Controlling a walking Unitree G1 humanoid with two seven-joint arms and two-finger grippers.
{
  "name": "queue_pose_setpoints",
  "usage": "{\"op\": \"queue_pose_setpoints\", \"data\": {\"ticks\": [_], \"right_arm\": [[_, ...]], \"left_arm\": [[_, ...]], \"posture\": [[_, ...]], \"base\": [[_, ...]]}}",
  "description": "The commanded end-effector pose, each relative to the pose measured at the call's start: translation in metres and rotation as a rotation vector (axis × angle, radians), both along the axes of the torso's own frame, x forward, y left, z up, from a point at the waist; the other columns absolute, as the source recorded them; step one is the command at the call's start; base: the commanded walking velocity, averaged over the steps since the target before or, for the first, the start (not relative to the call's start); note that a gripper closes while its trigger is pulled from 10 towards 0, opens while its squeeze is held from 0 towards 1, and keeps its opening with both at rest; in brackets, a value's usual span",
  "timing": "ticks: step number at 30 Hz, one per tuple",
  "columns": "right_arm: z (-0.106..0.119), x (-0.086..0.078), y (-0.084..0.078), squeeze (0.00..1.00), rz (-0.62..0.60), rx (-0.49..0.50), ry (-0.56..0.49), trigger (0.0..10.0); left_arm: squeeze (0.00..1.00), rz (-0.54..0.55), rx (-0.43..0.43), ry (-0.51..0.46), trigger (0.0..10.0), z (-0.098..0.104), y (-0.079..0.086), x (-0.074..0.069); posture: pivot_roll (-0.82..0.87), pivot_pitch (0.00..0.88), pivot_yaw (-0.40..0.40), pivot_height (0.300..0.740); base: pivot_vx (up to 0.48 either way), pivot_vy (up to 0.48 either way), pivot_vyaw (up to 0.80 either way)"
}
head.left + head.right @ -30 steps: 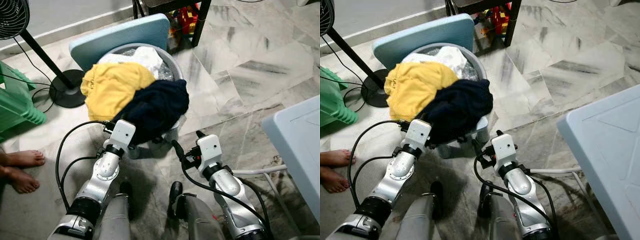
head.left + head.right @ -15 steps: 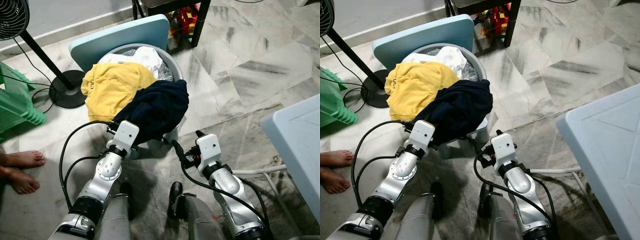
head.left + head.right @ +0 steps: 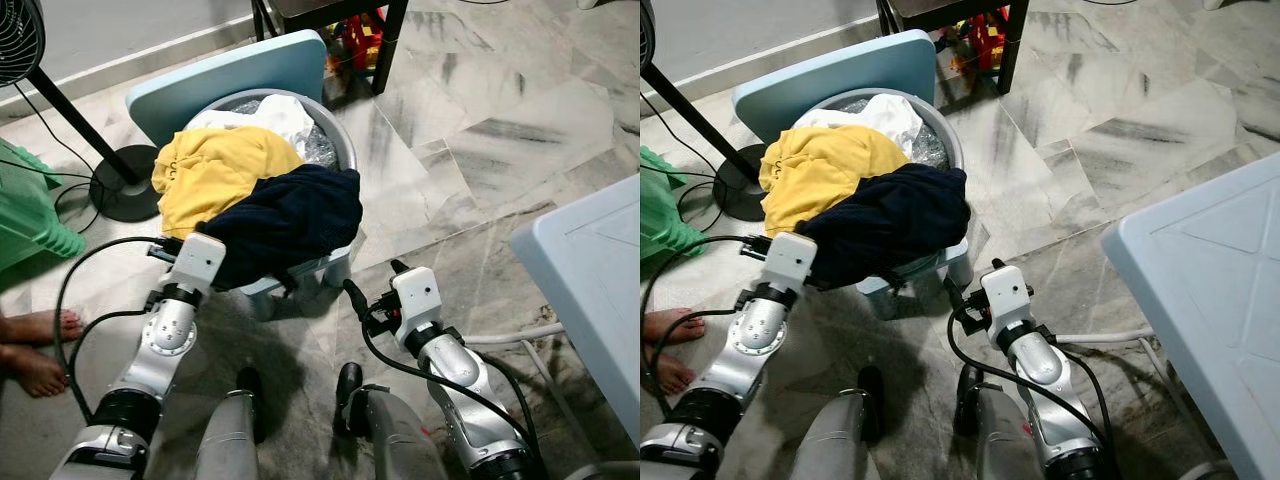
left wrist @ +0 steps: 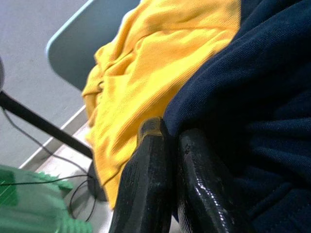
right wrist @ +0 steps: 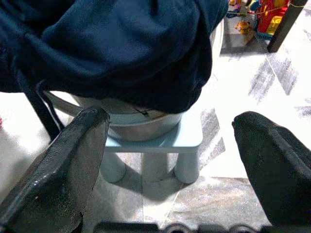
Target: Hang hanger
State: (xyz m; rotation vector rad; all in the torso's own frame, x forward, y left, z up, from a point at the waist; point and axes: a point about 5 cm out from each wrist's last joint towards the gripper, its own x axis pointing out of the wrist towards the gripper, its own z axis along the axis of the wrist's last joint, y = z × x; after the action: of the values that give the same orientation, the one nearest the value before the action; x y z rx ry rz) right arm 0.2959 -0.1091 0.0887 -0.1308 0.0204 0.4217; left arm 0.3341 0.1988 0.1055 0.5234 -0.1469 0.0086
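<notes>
My left hand [image 4: 167,145] pinches the navy garment [image 3: 285,222]; my right hand [image 5: 170,145] hangs wide open and empty.

My left fingers [image 4: 146,184] are closed together on a fold at the garment's near left edge, where it droops over the basin [image 3: 340,150] rim. A yellow garment [image 3: 215,175] lies just beside it and a white cloth [image 3: 270,115] behind. The basin sits on a pale blue stool [image 5: 170,141], with a blue board [image 3: 230,85] leaning behind. My right hand waits low, near the stool's front, facing the navy overhang. I cannot make out a hanger among these clothes. Left: fan stand [image 3: 120,190], green chair [image 3: 30,220], a person's bare feet [image 3: 35,345]. Right: a counter [image 3: 590,280] corner.
</notes>
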Motion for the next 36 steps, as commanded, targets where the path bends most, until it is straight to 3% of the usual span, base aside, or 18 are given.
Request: {"op": "queue_pose_setpoints", "data": {"ticks": [1, 2, 3, 7, 9, 12, 16, 18, 23, 25, 26, 28, 29, 31, 32, 33, 36], "right_arm": [[-0.011, -0.006, -0.001, 0.00, 0.002, -0.003, 0.037, 10.0], [-0.011, -0.007, -0.002, 0.00, 0.001, -0.003, 0.036, 10.0], [-0.012, -0.007, -0.002, 0.00, 0.001, -0.002, 0.036, 10.0], [-0.012, -0.008, -0.001, 0.00, -0.004, 0.001, 0.032, 10.0], [-0.010, -0.007, -0.001, 0.00, -0.017, 0.007, 0.022, 10.0], [-0.010, -0.007, 0.000, 0.00, -0.020, 0.010, 0.018, 10.0], [-0.010, -0.007, 0.001, 0.00, -0.025, 0.011, 0.015, 10.0], [-0.010, -0.007, 0.001, 0.00, -0.029, 0.013, 0.011, 10.0], [-0.010, -0.007, 0.002, 0.00, -0.033, 0.014, 0.010, 10.0], [-0.011, -0.007, 0.001, 0.00, -0.036, 0.015, 0.009, 10.0], [-0.011, -0.007, 0.000, 0.00, -0.040, 0.015, 0.009, 10.0], [-0.011, -0.007, 0.000, 0.00, -0.042, 0.015, 0.008, 10.0], [-0.011, -0.007, 0.000, 0.00, -0.043, 0.015, 0.008, 10.0], [-0.011, -0.007, 0.000, 0.00, -0.043, 0.015, 0.008, 10.0], [-0.011, -0.007, 0.000, 0.00, -0.042, 0.015, 0.007, 10.0], [-0.011, -0.007, 0.000, 0.00, -0.041, 0.015, 0.007, 10.0], [-0.011, -0.007, 0.000, 0.00, -0.039, 0.014, 0.007, 10.0]], "left_arm": [[0.00, 0.028, 0.018, 0.061, 10.0, -0.016, 0.008, -0.009], [0.87, -0.023, 0.042, 0.060, 10.0, -0.016, 0.001, -0.009], [1.00, -0.038, 0.059, 0.046, 10.0, -0.015, -0.002, -0.009], [1.00, -0.009, 0.118, -0.065, 10.0, -0.001, -0.005, -0.007], [1.00, 0.046, 0.181, -0.167, 10.0, 0.016, 0.001, -0.004], [1.00, 0.015, 0.223, -0.196, 10.0, 0.023, 0.000, -0.003], [1.00, -0.031, 0.255, -0.174, 10.0, 0.022, 0.001, -0.003], [1.00, -0.088, 0.308, -0.078, 10.0, 0.012, 0.003, -0.002], [1.00, -0.090, 0.380, 0.081, 10.0, -0.008, 0.013, -0.003], [0.72, -0.077, 0.397, 0.093, 10.0, -0.010, 0.015, -0.003], [0.08, -0.072, 0.405, 0.072, 10.0, -0.007, 0.015, -0.003], [0.04, -0.087, 0.413, 0.046, 10.0, -0.004, 0.012, -0.003], [0.31, -0.105, 0.425, 0.029, 10.0, -0.001, 0.010, -0.003], [0.36, -0.121, 0.446, 0.019, 10.0, 0.000, 0.008, -0.003], [0.31, -0.133, 0.461, 0.008, 10.0, 0.001, 0.006, -0.003], [0.00, -0.168, 0.496, -0.009, 10.0, 0.002, 0.003, -0.004], [0.00, -0.219, 0.551, -0.029, 10.0, 0.004, 0.000, -0.007]], "posture": [[0.07, 0.372, -0.034, 0.740], [0.07, 0.371, -0.034, 0.740], [0.07, 0.370, -0.033, 0.740], [0.07, 0.366, -0.026, 0.740], [0.07, 0.362, -0.018, 0.740], [0.07, 0.361, -0.010, 0.740], [0.07, 0.357, -0.002, 0.740], [0.08, 0.356, 0.003, 0.740], [0.08, 0.354, 0.012, 0.740], [0.08, 0.353, 0.013, 0.740], [0.08, 0.353, 0.013, 0.740], [0.08, 0.353, 0.015, 0.740], [0.08, 0.353, 0.015, 0.740], [0.08, 0.351, 0.014, 0.740], [0.08, 0.351, 0.014, 0.740], [0.08, 0.351, 0.015, 0.740], [0.08, 0.351, 0.012, 0.740]], "base": [[0.000, 0.000, 0.00], [0.000, 0.000, 0.00], [0.000, 0.000, 0.00], [0.000, 0.000, 0.00], [0.000, 0.000, 0.00], [0.000, 0.000, 0.00], [0.000, 0.000, 0.00], [0.000, 0.000, 0.00], [0.000, 0.000, 0.00], [0.000, 0.000, 0.00], [0.000, 0.000, 0.00], [0.000, 0.000, 0.00], [0.000, 0.000, 0.00], [0.000, 0.000, 0.00], [0.000, 0.000, 0.00], [0.000, 0.000, 0.00], [0.000, 0.000, 0.00]]}}
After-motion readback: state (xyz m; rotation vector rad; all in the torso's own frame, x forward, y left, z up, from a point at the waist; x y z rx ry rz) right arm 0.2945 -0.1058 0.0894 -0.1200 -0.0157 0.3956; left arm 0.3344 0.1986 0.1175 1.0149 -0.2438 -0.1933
